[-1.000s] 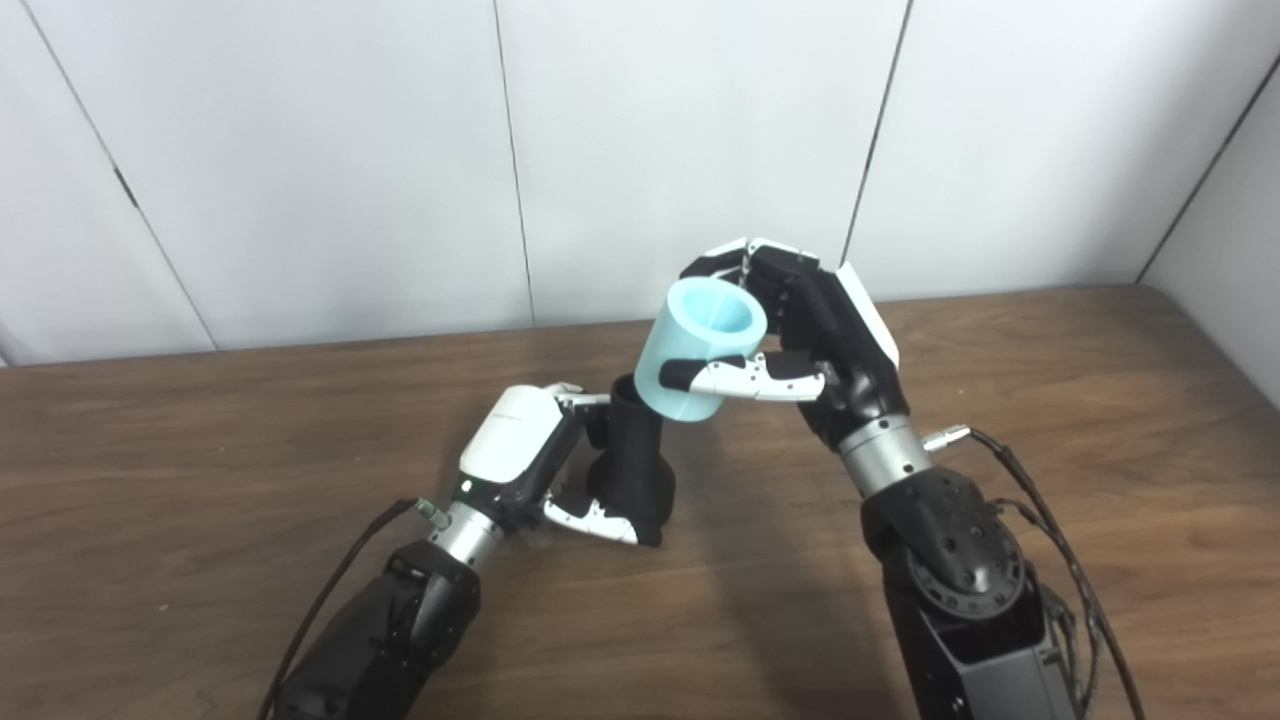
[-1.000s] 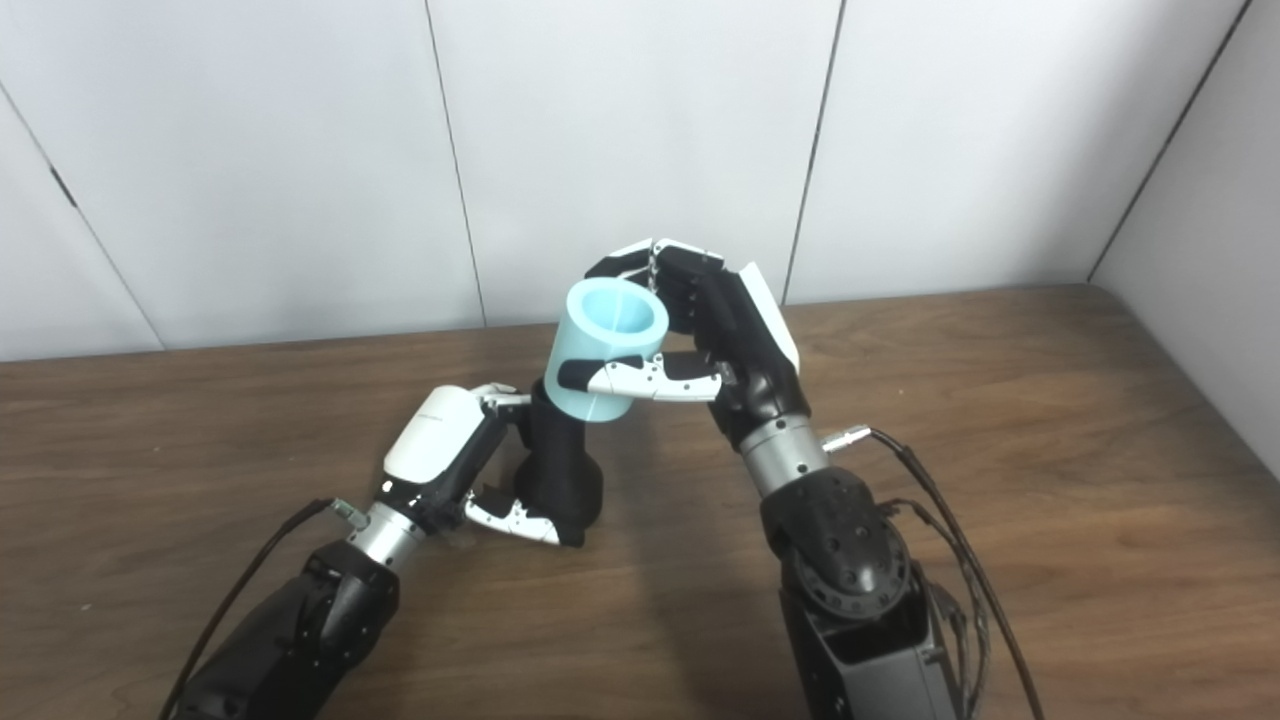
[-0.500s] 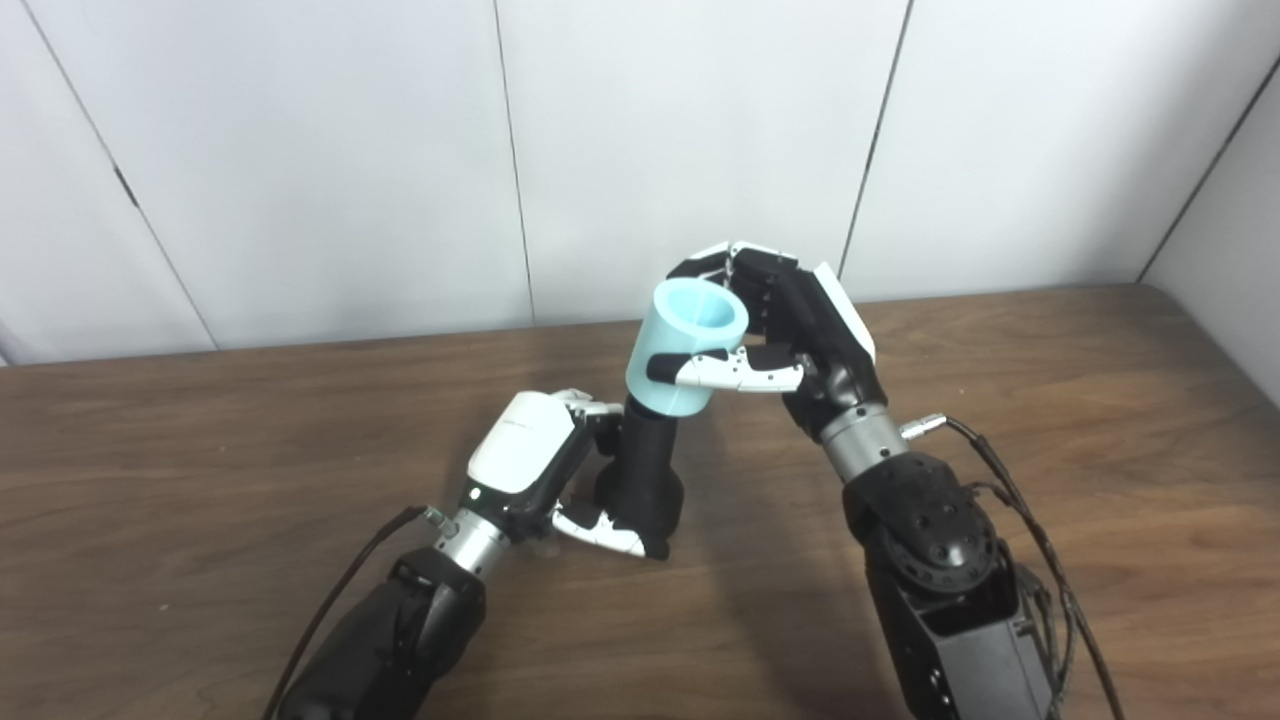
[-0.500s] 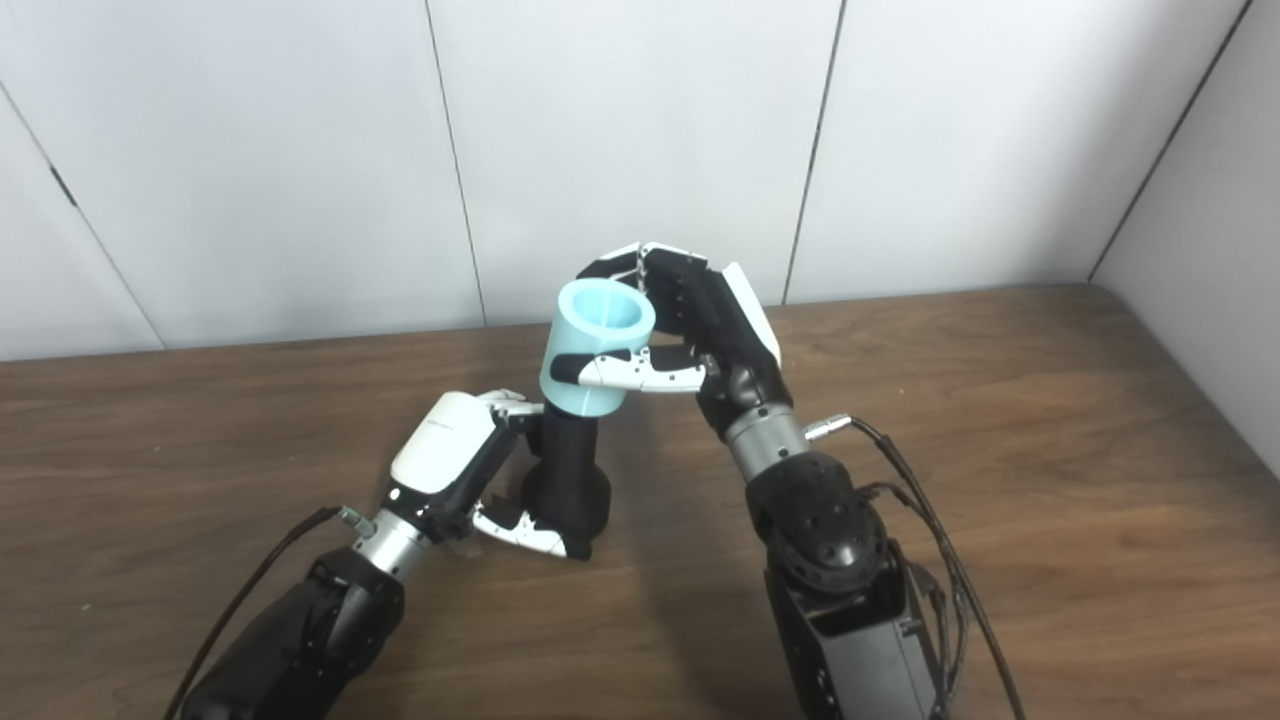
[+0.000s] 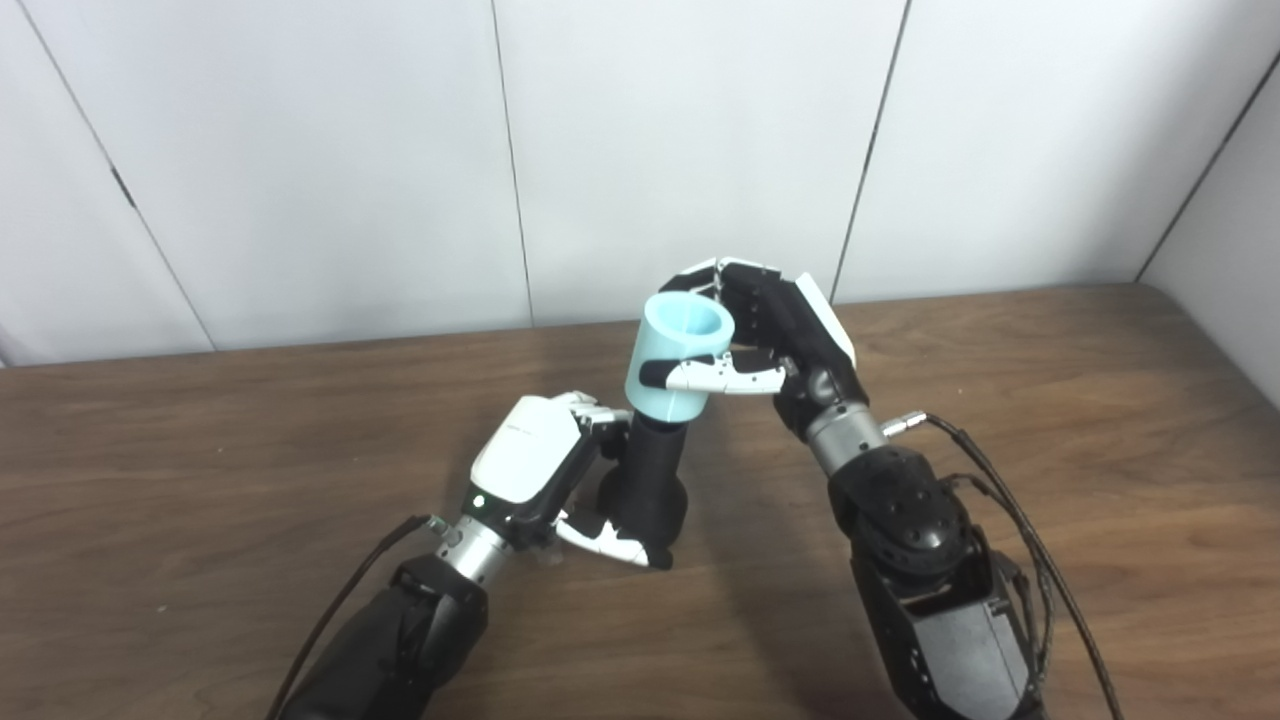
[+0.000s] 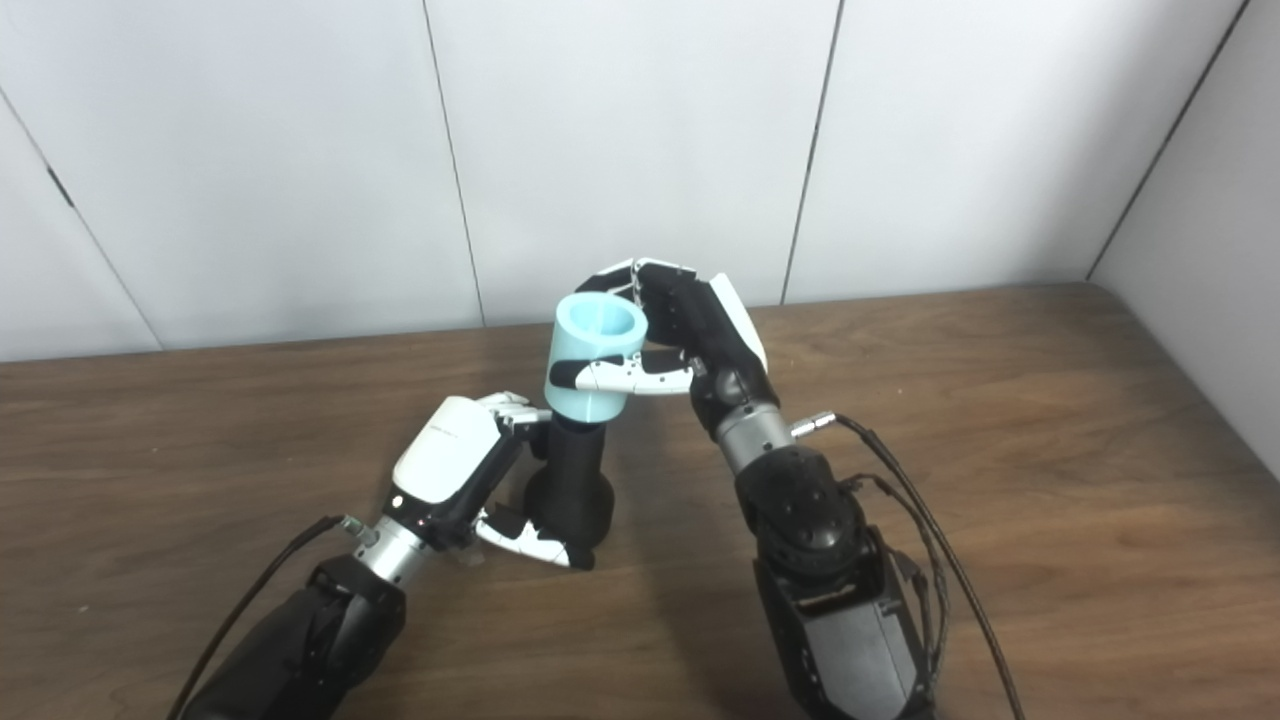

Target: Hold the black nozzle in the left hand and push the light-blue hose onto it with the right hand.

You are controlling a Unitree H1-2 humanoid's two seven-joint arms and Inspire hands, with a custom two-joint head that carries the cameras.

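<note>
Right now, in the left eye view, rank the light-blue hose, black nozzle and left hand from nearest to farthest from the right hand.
1. light-blue hose: held in the right hand.
2. black nozzle: directly under the hose.
3. left hand: lower left, gripping the nozzle.

The table (image 5: 1050, 380) is dark wood with a smooth, faintly sheened grain. On it, the nozzle (image 5: 648, 480) looks matt black plastic; above it, the hose (image 5: 678, 358) is matt light-blue (slightly rubbery-looking). Both hands (image 5: 525, 465) (image 5: 800, 335) show glossy white shells.
</note>
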